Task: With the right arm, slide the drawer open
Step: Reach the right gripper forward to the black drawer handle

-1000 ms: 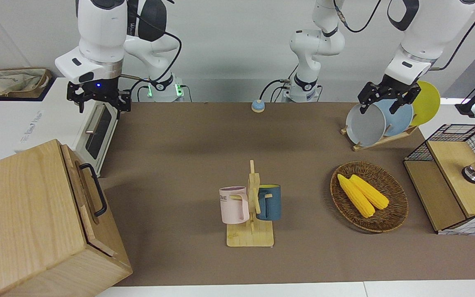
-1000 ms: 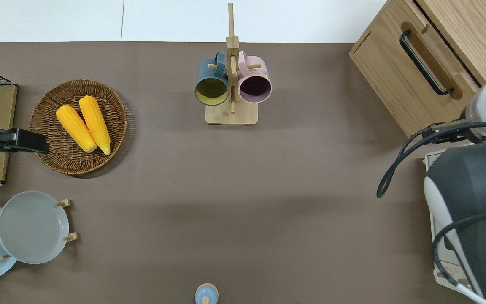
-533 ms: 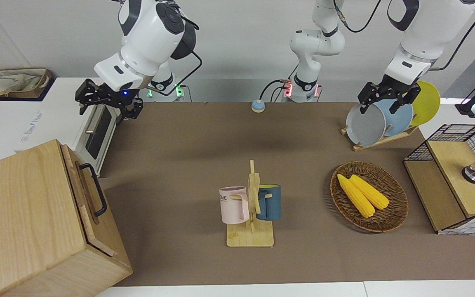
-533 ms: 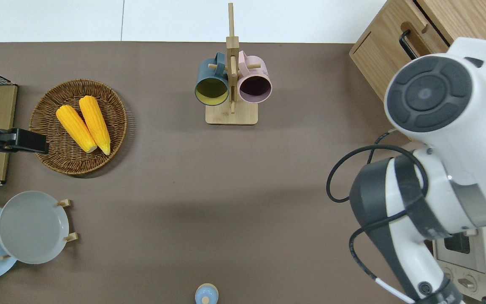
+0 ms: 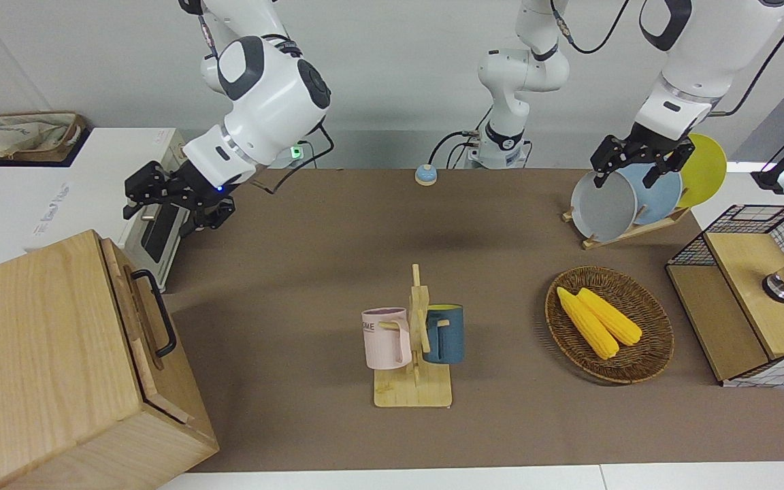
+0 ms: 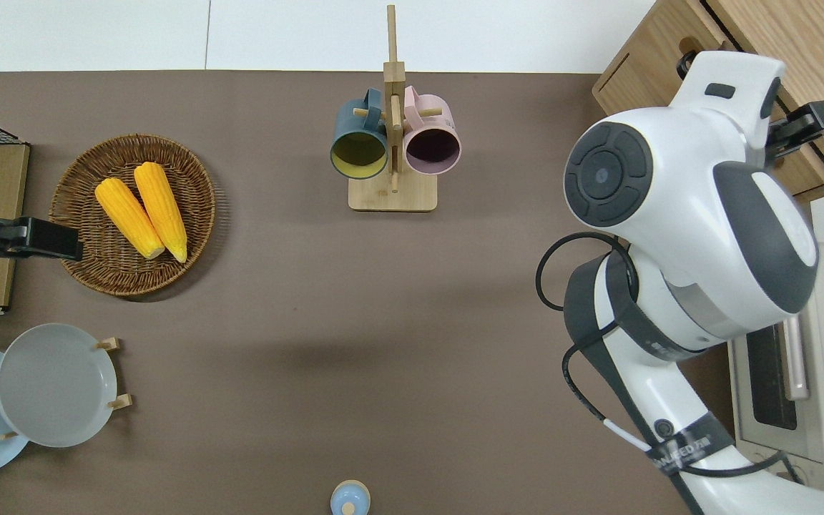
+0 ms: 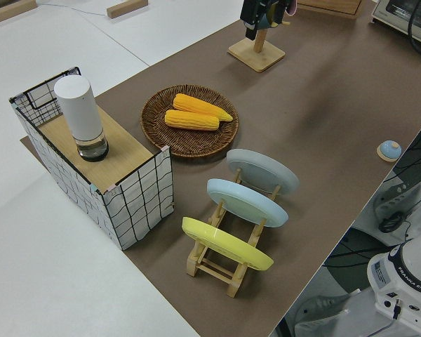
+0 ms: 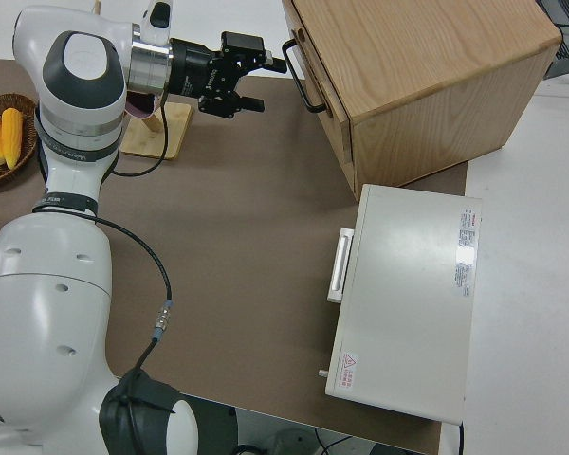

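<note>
The drawer [image 5: 135,320] is the shallow light-wood front near the top of the big cabinet [image 5: 45,367], and it sits flush and closed. Its black bar handle [image 5: 157,313] faces the table's middle. In the right side view my right gripper [image 8: 264,85] is open, lies sideways and points at the handle [image 8: 303,76], with a small gap between them. Seen from overhead, the arm hides most of the drawer [image 6: 809,168], and the right gripper [image 6: 809,120] shows over the drawer's front. From the front the right gripper [image 5: 160,201] hangs beside the toaster oven. My left arm is parked.
A white toaster oven [image 5: 154,224] stands beside the cabinet, nearer to the robots. A mug rack [image 5: 414,340] with two mugs is mid-table. A basket [image 5: 657,333] of corn, a plate rack [image 5: 627,197] and a wire-mesh box [image 5: 753,299] sit at the left arm's end.
My right arm has swung from above the toaster oven toward the cabinet. Its gripper has turned sideways to face the drawer handle. The left arm has not moved.
</note>
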